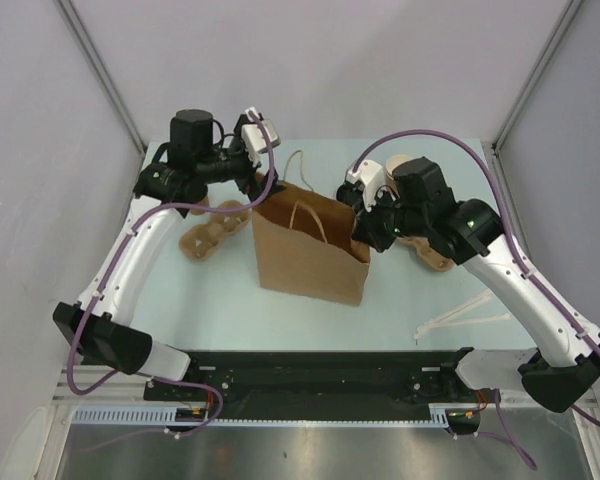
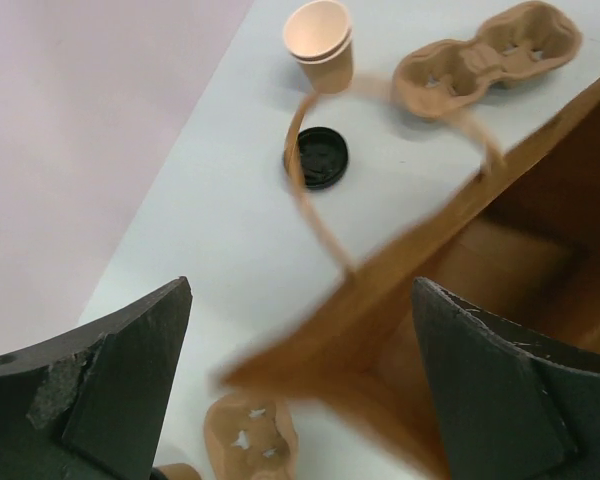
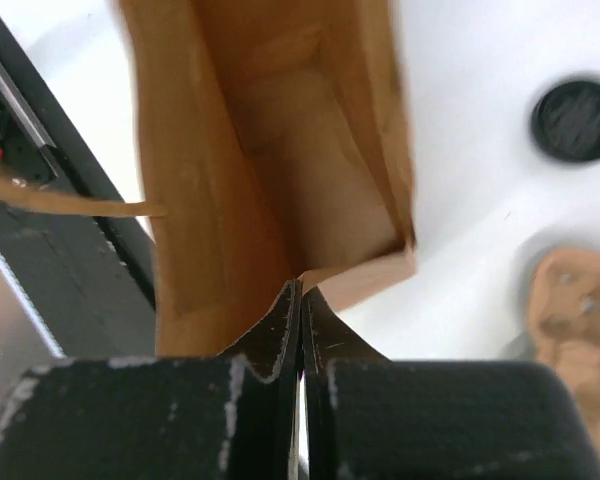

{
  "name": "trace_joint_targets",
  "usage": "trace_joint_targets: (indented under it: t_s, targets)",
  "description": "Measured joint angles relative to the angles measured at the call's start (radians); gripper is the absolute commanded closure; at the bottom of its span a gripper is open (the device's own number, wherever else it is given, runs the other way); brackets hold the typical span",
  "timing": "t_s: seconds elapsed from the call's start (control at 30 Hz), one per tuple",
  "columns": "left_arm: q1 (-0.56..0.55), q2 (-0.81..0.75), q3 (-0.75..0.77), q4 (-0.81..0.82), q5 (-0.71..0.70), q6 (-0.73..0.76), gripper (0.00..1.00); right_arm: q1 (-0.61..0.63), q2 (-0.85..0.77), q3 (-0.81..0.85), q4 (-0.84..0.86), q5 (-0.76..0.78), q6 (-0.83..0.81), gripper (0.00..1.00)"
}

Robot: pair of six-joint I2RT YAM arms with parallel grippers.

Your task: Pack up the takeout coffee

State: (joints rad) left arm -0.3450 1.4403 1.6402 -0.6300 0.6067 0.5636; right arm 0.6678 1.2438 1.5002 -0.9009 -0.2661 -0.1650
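Pale tabletop [image 1: 310, 320] inside a plain white-walled enclosure, both arms bolted at its near edge.

Right end effector [image 3: 300, 292]: pressed fully together, pinching the top rim of the brown paper bag [image 1: 310, 255] at its narrow right-hand end. From the wrist, a straight look down into the open mouth, with the bare paper floor visible.

Left end effector [image 2: 302, 290]: spread wide, poised over the opposite, left end of the bag mouth. Contact with the paper not determinable. Bag rim and one looped handle [image 2: 318, 218] blurred in the gap.

Bag upright at mid-tabletop between the two arms, mouth open.

Cup [image 2: 320, 40]: upright on the tabletop beyond the bag, toward the far right, outside the bag, gripped by neither arm. Black lid [image 2: 317, 157] flat on the tabletop near the cup, on the bag side. Moulded cup tray [image 2: 490, 60] near the cup, on the right of the bag. Second cup tray [image 2: 250, 440] to the left of the bag, under the left arm.
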Motion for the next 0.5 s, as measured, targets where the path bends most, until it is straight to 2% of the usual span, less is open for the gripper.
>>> trace_joint_targets:
  t_s: [0.17, 0.3, 0.5]
  targets:
    - [-0.01, -0.034, -0.023, -0.016, 0.02, -0.003, 0.01, -0.005, 0.003, 0.058, -0.005, -0.007, -0.143, 1.0]
    - [-0.009, -0.158, -0.076, -0.012, 0.052, -0.041, 0.01, -0.019, 0.001, 0.101, -0.024, -0.041, -0.272, 1.0]
    - [-0.009, -0.33, -0.078, -0.032, 0.109, -0.071, 0.01, -0.044, -0.029, 0.12, -0.057, -0.134, -0.508, 1.0]
